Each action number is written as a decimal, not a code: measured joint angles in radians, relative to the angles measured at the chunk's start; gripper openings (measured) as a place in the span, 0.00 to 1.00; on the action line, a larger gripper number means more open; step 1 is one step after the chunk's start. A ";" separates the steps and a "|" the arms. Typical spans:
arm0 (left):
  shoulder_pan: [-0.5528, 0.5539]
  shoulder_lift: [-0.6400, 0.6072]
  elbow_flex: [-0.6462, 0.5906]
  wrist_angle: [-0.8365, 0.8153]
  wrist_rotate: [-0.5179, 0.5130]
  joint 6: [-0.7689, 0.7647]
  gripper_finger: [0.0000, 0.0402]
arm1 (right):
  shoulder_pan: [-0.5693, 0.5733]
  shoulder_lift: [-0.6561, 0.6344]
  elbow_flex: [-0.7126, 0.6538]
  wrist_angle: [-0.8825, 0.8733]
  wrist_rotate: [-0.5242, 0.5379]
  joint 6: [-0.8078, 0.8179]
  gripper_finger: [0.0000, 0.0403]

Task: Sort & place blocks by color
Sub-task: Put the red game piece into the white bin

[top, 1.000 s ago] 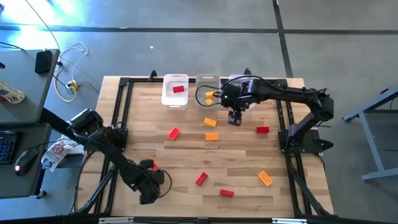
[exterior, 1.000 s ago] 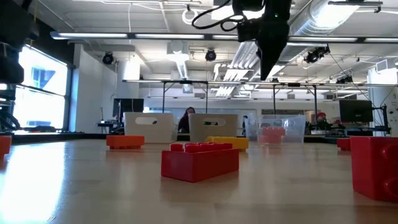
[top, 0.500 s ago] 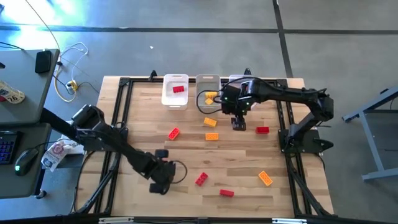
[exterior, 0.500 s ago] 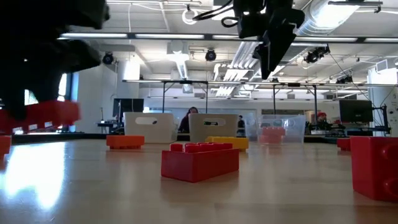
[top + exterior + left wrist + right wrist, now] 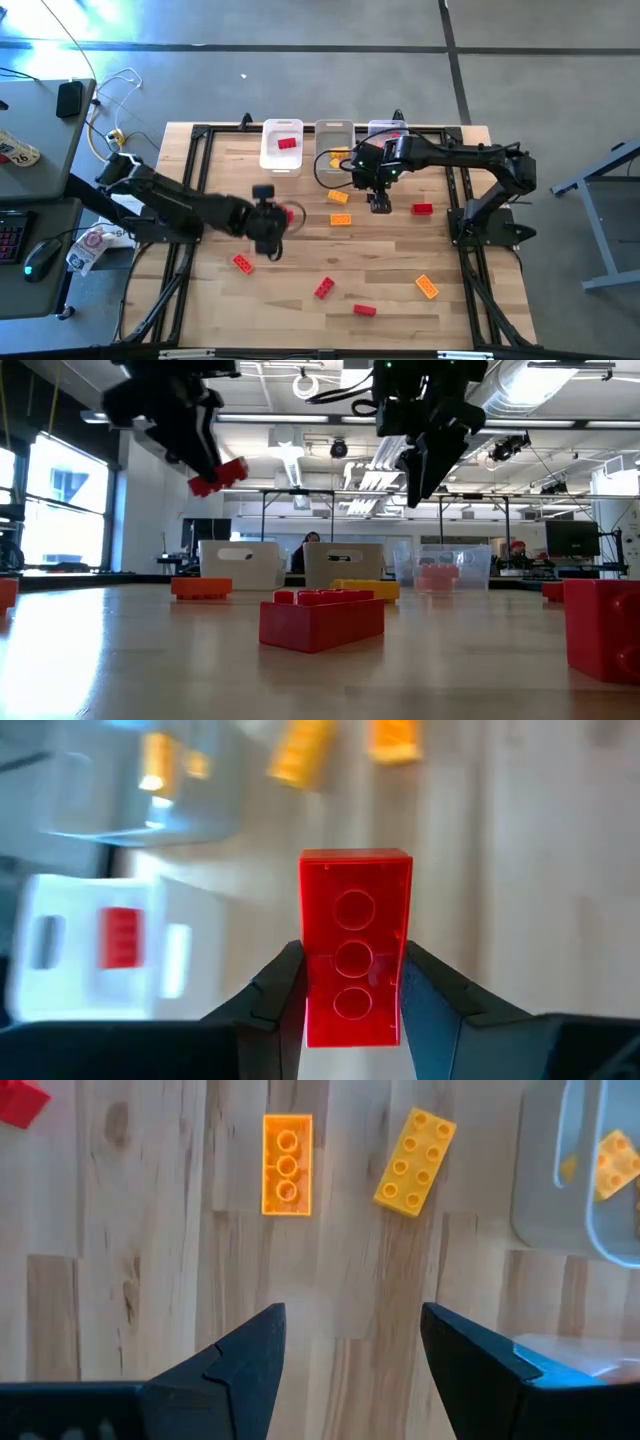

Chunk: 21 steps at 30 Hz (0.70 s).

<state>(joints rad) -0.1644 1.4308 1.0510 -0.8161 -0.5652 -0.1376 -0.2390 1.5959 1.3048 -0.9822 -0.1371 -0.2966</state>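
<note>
My left gripper (image 5: 283,216) hangs above the table's middle left, shut on a red block (image 5: 354,945), which also shows high in the low view (image 5: 218,475). My right gripper (image 5: 350,1360) stands open, pointing down above bare wood near an orange block (image 5: 287,1165) and a yellow block (image 5: 414,1162); nothing is between its fingers. Other red blocks (image 5: 243,263), (image 5: 324,289), (image 5: 364,310), (image 5: 422,209) and an orange one (image 5: 427,287) lie flat on the table. My left gripper pinches the red block's two long sides (image 5: 350,1015) between its two fingers, at the end nearest the wrist. The block lies along the fingers and sticks out past their tips. The fingers slant downward. The block is lifted clear of the table.
Three bins stand in a row at the far edge: a white one (image 5: 270,155) holding a red block (image 5: 287,143), a middle one (image 5: 334,128) with yellow blocks (image 5: 338,155), and a clear one (image 5: 384,126). A dark frame (image 5: 190,180) borders the table.
My left gripper has risen from low over the near left part of the table and swung toward the far edge and the middle, turning as it went. The red block came up with it, from just above the wood to well clear. My right gripper has rolled and sunk slightly.
</note>
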 joint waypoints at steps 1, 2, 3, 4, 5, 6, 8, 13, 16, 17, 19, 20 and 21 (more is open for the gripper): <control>0.028 -0.012 0.000 0.001 -0.010 0.021 0.26 | 0.000 0.000 -0.011 0.011 0.000 0.000 0.55; 0.056 -0.024 -0.001 -0.003 -0.020 0.039 0.26 | 0.000 0.000 -0.022 0.033 -0.002 0.000 0.55; 0.086 -0.032 0.000 -0.001 -0.035 0.054 0.26 | 0.000 0.000 -0.034 0.058 -0.006 0.000 0.55; 0.114 -0.038 0.000 0.005 -0.041 0.071 0.26 | 0.000 0.000 -0.045 0.075 -0.013 0.000 0.55; 0.147 -0.044 0.000 0.002 -0.042 0.087 0.26 | 0.000 0.000 -0.055 0.090 -0.023 0.000 0.55; 0.177 -0.050 -0.001 0.001 -0.042 0.099 0.26 | 0.000 0.000 -0.067 0.115 -0.033 0.000 0.55; 0.238 -0.057 -0.001 0.011 -0.041 0.118 0.27 | 0.002 0.000 -0.089 0.166 -0.051 0.003 0.55; 0.384 -0.056 -0.001 0.013 -0.026 0.133 0.27 | 0.033 0.000 -0.140 0.271 -0.020 0.007 0.55; 0.457 -0.056 -0.001 0.033 -0.008 0.133 0.27 | 0.068 0.000 -0.167 0.334 -0.014 0.007 0.55; 0.479 -0.056 -0.001 0.046 0.008 0.133 0.27 | 0.083 0.000 -0.176 0.359 -0.014 0.007 0.55; 0.524 -0.056 -0.001 0.078 0.059 0.134 0.27 | 0.111 0.000 -0.192 0.405 -0.010 0.008 0.55; 0.546 -0.056 -0.001 0.096 0.089 0.133 0.27 | 0.126 0.000 -0.198 0.427 0.003 0.011 0.55; 0.569 -0.056 -0.001 0.112 0.117 0.133 0.27 | 0.140 0.000 -0.206 0.450 0.019 0.019 0.55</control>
<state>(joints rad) 0.4048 1.3746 1.0504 -0.7039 -0.4478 -0.0051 -0.0987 1.5959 1.0988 -0.5320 -0.1179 -0.2772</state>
